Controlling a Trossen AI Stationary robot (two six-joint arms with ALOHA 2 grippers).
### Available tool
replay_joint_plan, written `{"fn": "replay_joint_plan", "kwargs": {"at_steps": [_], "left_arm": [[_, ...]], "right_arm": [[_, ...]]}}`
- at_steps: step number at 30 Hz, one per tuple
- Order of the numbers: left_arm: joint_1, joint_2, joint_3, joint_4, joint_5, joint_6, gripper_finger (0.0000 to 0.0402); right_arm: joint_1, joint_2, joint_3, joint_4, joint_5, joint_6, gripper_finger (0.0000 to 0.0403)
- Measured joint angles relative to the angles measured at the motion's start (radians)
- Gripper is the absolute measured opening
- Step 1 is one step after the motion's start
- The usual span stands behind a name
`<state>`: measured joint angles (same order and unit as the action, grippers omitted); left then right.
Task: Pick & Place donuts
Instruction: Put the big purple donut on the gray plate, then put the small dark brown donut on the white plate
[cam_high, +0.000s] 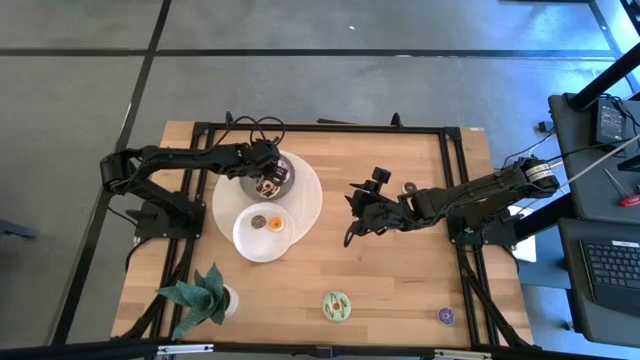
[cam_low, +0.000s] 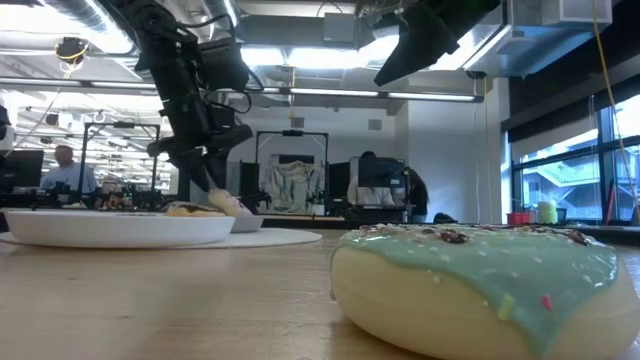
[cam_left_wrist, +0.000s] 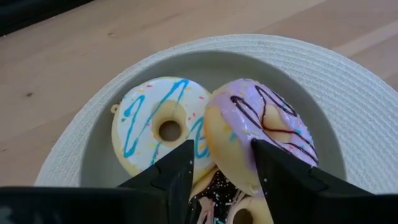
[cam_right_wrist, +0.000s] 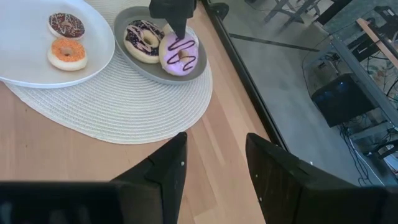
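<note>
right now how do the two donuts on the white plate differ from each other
The orange donut has orange icing with pale sprinkles; the chocolate donut has dark brown icing with light sprinkles. On the white plate, the orange one lies nearer the right arm's camera, the chocolate one behind it. Both are small rings lying flat, icing up, apart from each other.

Left end effector (cam_left_wrist: 221, 165) reaches down, fingers parted; right end effector (cam_right_wrist: 214, 165) hovers open.

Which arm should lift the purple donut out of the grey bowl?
Left. The left gripper already straddles the purple donut in the grey bowl, while the right gripper hangs open above bare table.
</note>
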<state>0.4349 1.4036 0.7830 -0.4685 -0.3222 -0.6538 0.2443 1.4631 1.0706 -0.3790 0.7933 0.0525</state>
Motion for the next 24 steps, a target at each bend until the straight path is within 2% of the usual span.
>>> {"fn": "replay_joint_plan", "kwargs": {"at_steps": [13,19,22,24], "left_arm": [[0.000,0.000,0.005,0.001,-0.058,0.047,0.0232],[0.000,0.000,0.067,0.003,-0.078,0.127,0.0235],[-0.012,0.000,0.086,0.007,-0.066,0.143,0.0234],[-0.033,0.000,0.086,0.006,-0.065,0.144,0.0234]], "right_arm": [[0.000,0.000,0.000,-0.001,0.000,-0.002,0.0165],[0.000,0.000,0.000,-0.029,0.000,-0.026,0.0165],[0.000,-0.001,0.002,-0.131,-0.018,0.055,0.0165],[0.000,-0.011,0.002,-0.284,-0.051,0.166,0.0165]]}}
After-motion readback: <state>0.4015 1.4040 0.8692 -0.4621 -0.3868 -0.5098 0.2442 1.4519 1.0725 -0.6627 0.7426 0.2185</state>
